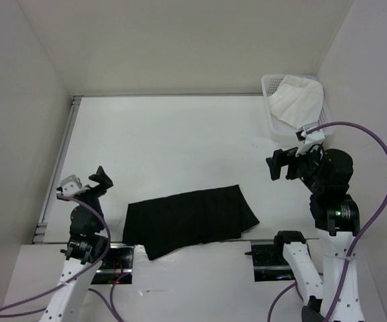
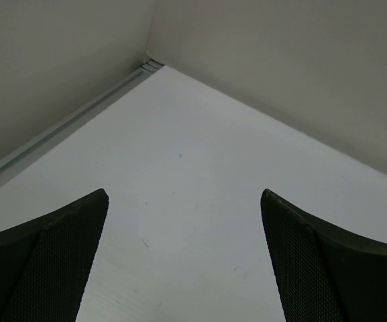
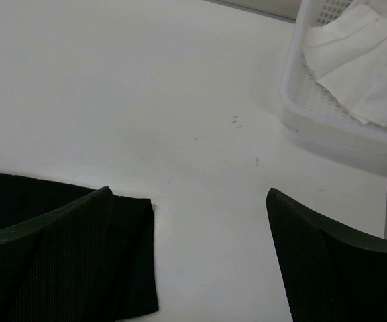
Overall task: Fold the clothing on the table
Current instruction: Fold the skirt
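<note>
- Top external view showed both pincers released: the left gripper (image 1: pixel 102 177) and the right gripper (image 1: pixel 281 164) each stood with fingers spread wide, holding nothing, raised off the table (image 1: pixel 180 141).
- The clothing (image 1: pixel 190 218), a black skirt, lay flat on the table between the two pincers and closer to the arm bases than either. Its left edge sat just to the right of the left gripper. Its right corner sat to the left of the right gripper. It touched neither.
- From the right wrist, the right gripper (image 3: pixel 188 191) looked down on bare table in its gap, with the skirt's corner (image 3: pixel 134 261) beside and behind its left finger. A white mesh basket (image 3: pixel 294 94) holding a white cloth (image 3: pixel 361 60) stood ahead of it, to its right.
- From the left wrist, the left gripper (image 2: pixel 184 192) faced only bare table and a grey rail (image 2: pixel 66 125); no fabric lay between its fingers.
- The left gripper was drawing back toward its base, not reaching for a grasp. To grasp the skirt well, each pincer would need to drop onto the skirt edge on its own side and pinch low against the table so the thin fabric does not slip out. Both should then lift together so the pleats do not bunch.
- The skirt looked thin and matte black, with faint pleat lines running from far edge to near edge. Its outline was an uneven four-sided shape, with the near-left corner dipping toward the table's near edge. Whether it was already doubled could not be told.
</note>
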`<action>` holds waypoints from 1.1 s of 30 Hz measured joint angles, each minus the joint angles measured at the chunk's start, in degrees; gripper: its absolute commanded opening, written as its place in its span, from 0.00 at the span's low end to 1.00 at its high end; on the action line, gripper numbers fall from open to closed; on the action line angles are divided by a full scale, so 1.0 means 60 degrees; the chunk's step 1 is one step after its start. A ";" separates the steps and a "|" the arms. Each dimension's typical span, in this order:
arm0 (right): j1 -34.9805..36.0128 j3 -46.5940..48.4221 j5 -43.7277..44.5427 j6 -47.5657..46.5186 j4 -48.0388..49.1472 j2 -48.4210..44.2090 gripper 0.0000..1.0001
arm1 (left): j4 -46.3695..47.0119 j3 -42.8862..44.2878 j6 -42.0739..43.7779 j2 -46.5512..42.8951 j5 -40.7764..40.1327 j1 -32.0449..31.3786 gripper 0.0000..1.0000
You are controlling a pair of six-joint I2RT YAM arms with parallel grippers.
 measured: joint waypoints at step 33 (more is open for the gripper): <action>0.0000 -0.0146 -0.0084 -0.0036 -0.0004 -0.0506 0.99 | -0.2885 -0.0164 -0.3169 0.0055 -0.1647 0.0539 1.00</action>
